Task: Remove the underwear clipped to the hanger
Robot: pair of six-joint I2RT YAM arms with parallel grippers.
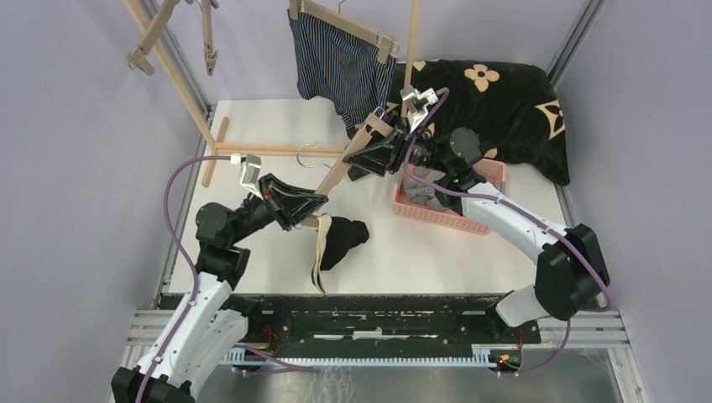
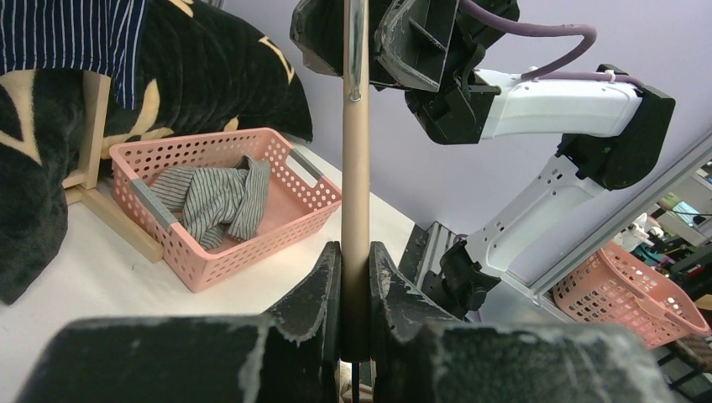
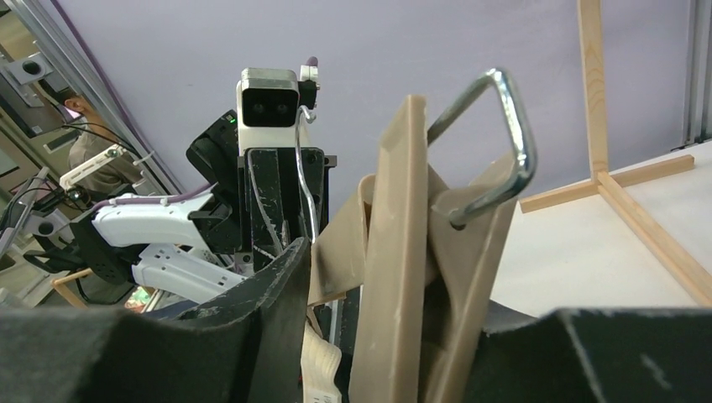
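The left gripper (image 2: 355,262) is pinched tight on the lower part of a tan wooden hanger bar (image 2: 355,168), which slants up toward the right gripper (image 3: 416,311). There the jaws stand on either side of a wooden clip (image 3: 395,218) with a wire spring loop (image 3: 504,117). Whether the pads already press the clip cannot be told. The black boxer shorts with the beige waistband (image 1: 342,239) hang from this hanger just beside the left gripper, above the white table (image 1: 403,260). No fabric seems caught at the clip. The main risk is a squeeze on the wrong end of the clip, which would bite harder instead of opening. Pushing sideways could also twist the bar in the left gripper's narrow hold (only the fingertips have it). If the clip does open, the shorts would still hang from the hanger's other end rather than drop into the pink basket (image 1: 420,214), where the grey-white striped shorts (image 2: 214,197) lie. The navy striped boxers (image 1: 336,67) hang clipped on the rack behind.
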